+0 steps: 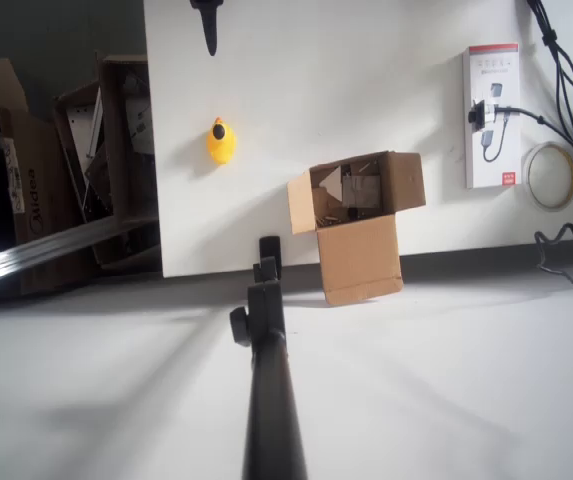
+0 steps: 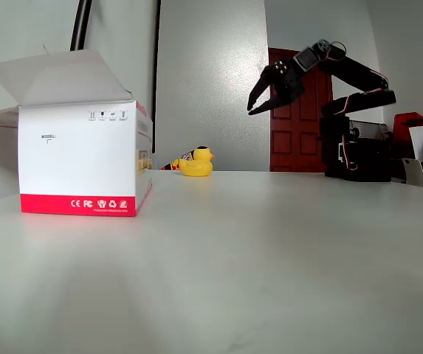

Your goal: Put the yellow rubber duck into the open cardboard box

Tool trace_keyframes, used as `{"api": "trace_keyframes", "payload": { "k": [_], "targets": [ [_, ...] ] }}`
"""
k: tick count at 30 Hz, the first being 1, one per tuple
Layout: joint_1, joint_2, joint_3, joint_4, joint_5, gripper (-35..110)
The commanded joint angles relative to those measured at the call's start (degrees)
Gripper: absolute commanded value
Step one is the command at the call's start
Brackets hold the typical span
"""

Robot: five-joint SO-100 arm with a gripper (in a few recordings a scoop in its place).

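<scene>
White and matte, the table (image 1: 366, 120) carries everything, with brown cartons (image 1: 36, 180) stacked past its left edge in the overhead view. Largest on it is the open cardboard box (image 1: 356, 215), white outside and brown inside, flaps spread, near the table's lower edge. A flat white retail package with a red stripe (image 1: 492, 115) lies well to its right. The black robot arm (image 2: 351, 81) is raised in the fixed view, its hand (image 2: 264, 94) shut and holding nothing, well above the table. Smallest, the bright yellow rubber duck (image 1: 221, 141) sits upright on the table, up and left of the box and apart from it. In the fixed view the duck (image 2: 196, 163) lies below and left of the hand, so the coming reach likely runs downward and leftward.
</scene>
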Motion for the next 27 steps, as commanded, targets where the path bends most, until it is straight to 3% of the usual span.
{"api": "trace_keyframes", "payload": {
  "k": [1,15,27],
  "targets": [
    [-0.53,-9.23,-9.67,1.58,-1.14,3],
    [-3.25,-35.24,-13.97,-5.89,-0.18,25],
    [-2.02,-48.69,-19.6,-11.51,0.09,28]
  ]
}}
